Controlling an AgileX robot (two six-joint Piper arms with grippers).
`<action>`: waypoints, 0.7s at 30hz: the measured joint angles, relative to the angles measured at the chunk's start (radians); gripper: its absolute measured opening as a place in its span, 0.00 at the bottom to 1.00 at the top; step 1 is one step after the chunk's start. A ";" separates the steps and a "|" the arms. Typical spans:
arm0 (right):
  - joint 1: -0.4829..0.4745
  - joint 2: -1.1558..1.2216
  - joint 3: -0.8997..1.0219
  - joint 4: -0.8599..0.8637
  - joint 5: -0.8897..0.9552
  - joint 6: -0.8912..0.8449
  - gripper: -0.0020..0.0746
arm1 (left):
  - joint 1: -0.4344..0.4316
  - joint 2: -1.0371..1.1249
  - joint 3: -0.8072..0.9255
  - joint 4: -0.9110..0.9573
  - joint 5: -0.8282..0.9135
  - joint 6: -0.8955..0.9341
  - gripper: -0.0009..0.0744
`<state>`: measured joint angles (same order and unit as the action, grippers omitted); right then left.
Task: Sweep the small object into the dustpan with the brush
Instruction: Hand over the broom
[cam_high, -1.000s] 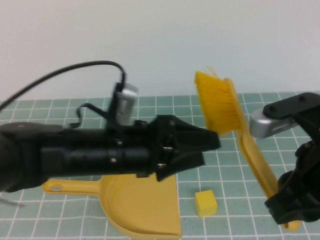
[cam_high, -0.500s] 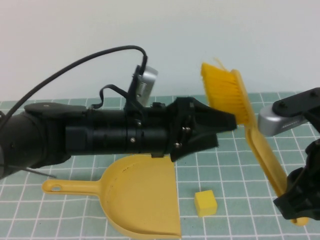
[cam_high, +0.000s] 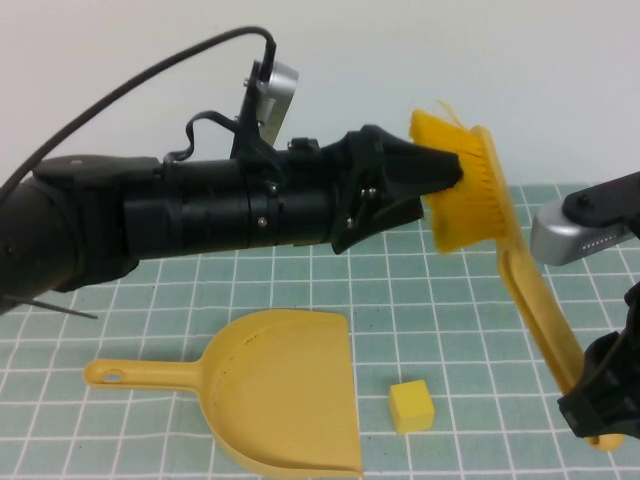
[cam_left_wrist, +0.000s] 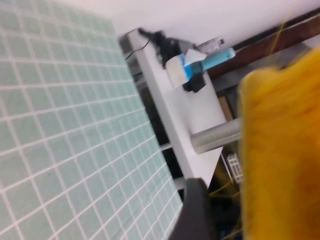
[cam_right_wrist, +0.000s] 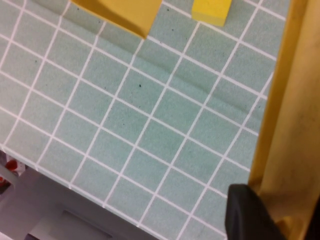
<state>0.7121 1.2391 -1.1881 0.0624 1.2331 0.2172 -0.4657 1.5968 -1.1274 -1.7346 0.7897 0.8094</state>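
Note:
The brush is held up off the mat, bristles at the top facing left and the handle sloping down to my right gripper, which is shut on its lower end. In the right wrist view one dark finger presses the handle. My left gripper is open and raised, its tips at the bristles, which fill the right side of the left wrist view. The small cube lies on the mat just right of the dustpan, whose scoop opens toward it.
The green gridded mat covers the table. The left arm's body and cable hang over the mat's back left. The table edge shows in the right wrist view. A white shelf with clutter stands beyond the mat.
My left arm has risen and reached right, bringing its tips to the bristles and uncovering the dustpan. The brush has shifted slightly right and up. The cube and dustpan have not moved.

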 joint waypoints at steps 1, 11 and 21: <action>0.000 0.000 0.000 0.000 0.000 0.000 0.26 | 0.000 0.000 -0.008 0.000 0.000 0.000 0.69; 0.000 0.000 0.000 0.002 0.000 -0.006 0.26 | 0.000 0.003 -0.014 0.000 0.023 -0.012 0.84; 0.000 0.000 0.004 0.002 0.000 -0.021 0.26 | 0.000 0.005 -0.014 0.000 0.053 -0.014 0.84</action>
<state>0.7121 1.2391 -1.1844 0.0649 1.2331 0.1965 -0.4657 1.6015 -1.1413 -1.7346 0.8422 0.7959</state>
